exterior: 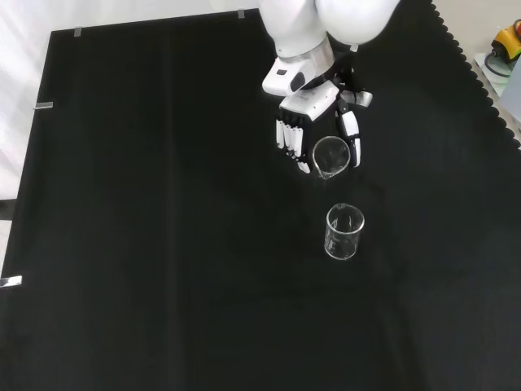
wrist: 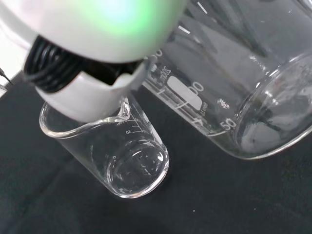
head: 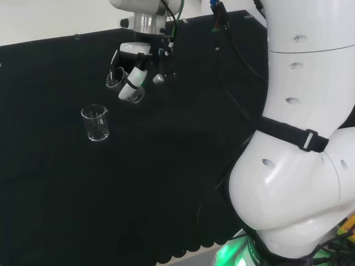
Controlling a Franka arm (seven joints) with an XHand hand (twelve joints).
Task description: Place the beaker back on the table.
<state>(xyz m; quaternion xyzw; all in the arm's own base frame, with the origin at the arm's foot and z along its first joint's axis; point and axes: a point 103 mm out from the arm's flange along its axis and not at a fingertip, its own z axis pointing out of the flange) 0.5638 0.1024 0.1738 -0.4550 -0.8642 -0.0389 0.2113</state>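
My hand (head: 135, 77) hangs above the black cloth with its fingers and thumb curled round a clear glass beaker (head: 116, 78). From the front, this held beaker (exterior: 332, 156) sits between the fingers (exterior: 291, 138) and the thumb, tilted, its mouth and spout facing the camera. A second, smaller clear beaker (exterior: 344, 231) stands upright on the cloth just below the hand; in the head view this standing beaker (head: 95, 123) is down and left of it. In the wrist view the held beaker (wrist: 243, 87) looms large and slanted, the smaller standing beaker (wrist: 122, 156) beneath it and apart from it.
The arm's white links (head: 299, 138) take up the right of the head view, with cables (head: 222, 50) behind the hand. The cloth's scalloped edge (exterior: 480, 73) runs down the right of the front view, with a yellow and red object (exterior: 506, 41) beyond it.
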